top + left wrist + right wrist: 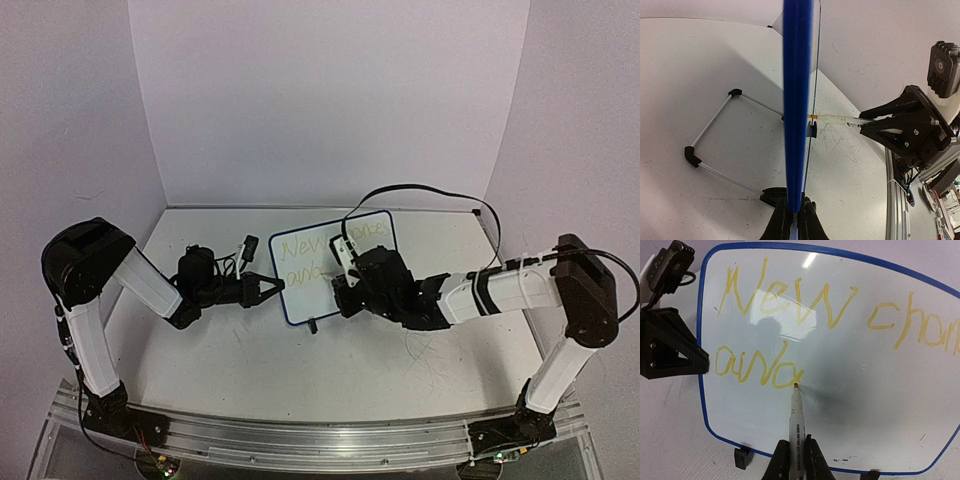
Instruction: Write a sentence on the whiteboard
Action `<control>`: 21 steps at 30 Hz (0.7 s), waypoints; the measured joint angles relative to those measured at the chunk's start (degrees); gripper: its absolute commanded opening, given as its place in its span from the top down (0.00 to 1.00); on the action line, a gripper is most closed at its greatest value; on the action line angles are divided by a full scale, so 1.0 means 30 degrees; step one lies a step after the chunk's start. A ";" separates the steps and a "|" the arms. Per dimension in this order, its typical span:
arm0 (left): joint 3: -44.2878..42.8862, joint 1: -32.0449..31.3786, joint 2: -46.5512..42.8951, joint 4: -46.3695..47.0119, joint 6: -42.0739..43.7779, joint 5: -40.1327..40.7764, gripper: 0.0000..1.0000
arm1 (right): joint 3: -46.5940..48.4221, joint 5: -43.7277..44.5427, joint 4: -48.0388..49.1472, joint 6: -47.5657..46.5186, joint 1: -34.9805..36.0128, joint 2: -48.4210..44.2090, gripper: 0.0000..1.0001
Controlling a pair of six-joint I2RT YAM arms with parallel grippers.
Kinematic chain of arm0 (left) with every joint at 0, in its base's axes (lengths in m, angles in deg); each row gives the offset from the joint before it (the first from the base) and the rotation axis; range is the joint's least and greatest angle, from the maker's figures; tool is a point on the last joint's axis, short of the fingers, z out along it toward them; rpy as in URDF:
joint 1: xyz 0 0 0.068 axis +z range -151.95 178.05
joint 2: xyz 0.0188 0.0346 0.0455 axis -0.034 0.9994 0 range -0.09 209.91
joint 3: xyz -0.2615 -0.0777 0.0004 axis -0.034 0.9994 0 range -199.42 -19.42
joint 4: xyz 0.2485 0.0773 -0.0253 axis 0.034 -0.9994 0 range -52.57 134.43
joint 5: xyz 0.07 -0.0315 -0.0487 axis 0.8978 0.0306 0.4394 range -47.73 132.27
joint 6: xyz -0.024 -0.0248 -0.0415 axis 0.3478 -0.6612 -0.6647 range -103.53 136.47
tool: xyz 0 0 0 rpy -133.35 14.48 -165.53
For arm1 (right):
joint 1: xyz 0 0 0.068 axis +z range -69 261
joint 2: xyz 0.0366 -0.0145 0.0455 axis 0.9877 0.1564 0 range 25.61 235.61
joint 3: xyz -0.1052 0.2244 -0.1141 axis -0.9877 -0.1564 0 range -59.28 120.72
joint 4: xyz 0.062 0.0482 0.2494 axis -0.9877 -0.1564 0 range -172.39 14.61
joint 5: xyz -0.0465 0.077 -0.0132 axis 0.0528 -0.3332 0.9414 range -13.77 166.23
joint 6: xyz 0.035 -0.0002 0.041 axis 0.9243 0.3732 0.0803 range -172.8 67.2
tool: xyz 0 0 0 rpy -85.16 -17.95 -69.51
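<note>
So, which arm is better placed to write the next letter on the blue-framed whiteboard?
Right arm: its jaws grip the pale marker pen, tip at the end of the yellow handwritten second line on the small blue-framed whiteboard. The left arm clamps the board's blue edge in its jaws.

The whiteboard (pixel 865 410) had a glossy, smooth face, with bright glare at upper centre of the right wrist view, and a smooth blue plastic-looking frame. The marker (pixel 796 415) had a pale, smooth barrel. The white tabletop (pixel 705 55) looked matt, scuffed with fine grey scratches. The rail (pixel 300 438) at bottom looked like brushed metal.
</note>
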 measured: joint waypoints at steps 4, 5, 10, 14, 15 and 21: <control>0.0000 0.0000 0.0000 0.0000 0.0015 -0.0007 1.00 | -0.0140 0.0233 -0.0313 -0.0002 -0.0009 -0.0220 1.00; 0.0000 0.0000 0.0000 0.0000 0.0017 -0.0016 1.00 | -0.0278 0.0301 -0.0341 -0.0022 -0.0020 -0.0360 1.00; 0.0000 0.0000 0.0000 0.0000 0.0064 -0.0048 1.00 | -0.1205 0.0241 0.0029 -0.0057 -0.0286 -0.1569 1.00; 0.0000 0.0000 0.0000 -0.0007 0.0116 -0.0087 1.00 | -0.1199 -0.0355 0.0882 -0.0010 -0.0859 -0.1763 1.00; 0.0000 0.0000 0.0000 -0.0009 0.0133 -0.0102 1.00 | -0.1197 -0.0501 0.0996 -0.0007 -0.0971 -0.1761 1.00; 0.0000 0.0000 0.0000 -0.0122 0.0210 -0.0117 1.00 | -0.0432 -0.1055 0.1121 -0.0173 -0.1093 -0.1232 1.00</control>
